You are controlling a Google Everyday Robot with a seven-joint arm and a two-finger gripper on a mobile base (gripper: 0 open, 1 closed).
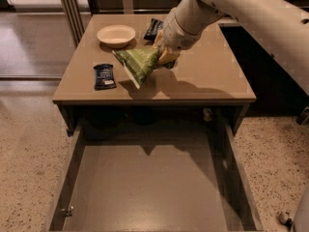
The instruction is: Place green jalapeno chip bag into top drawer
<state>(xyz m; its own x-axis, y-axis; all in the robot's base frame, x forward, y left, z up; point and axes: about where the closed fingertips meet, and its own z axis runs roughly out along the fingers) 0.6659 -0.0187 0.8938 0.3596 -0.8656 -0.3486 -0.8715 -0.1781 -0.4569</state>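
Plainly, the gripper (163, 57) sits over the middle of the bench (212, 79), slightly toward its back edge. Its fingers are clamped on one end of the green jalapeno chip bag (137, 64), which hangs tilted above the surface, free end toward the left edge. Held by so little, the glossy bag could slip out. Carried low, it might catch the front edge and miss the open top drawer (149, 187), or brush the small dark wrapper (104, 76) near the front-left corner.

fingers (167, 56) over table (207, 76); top drawer (149, 187) lies open below.
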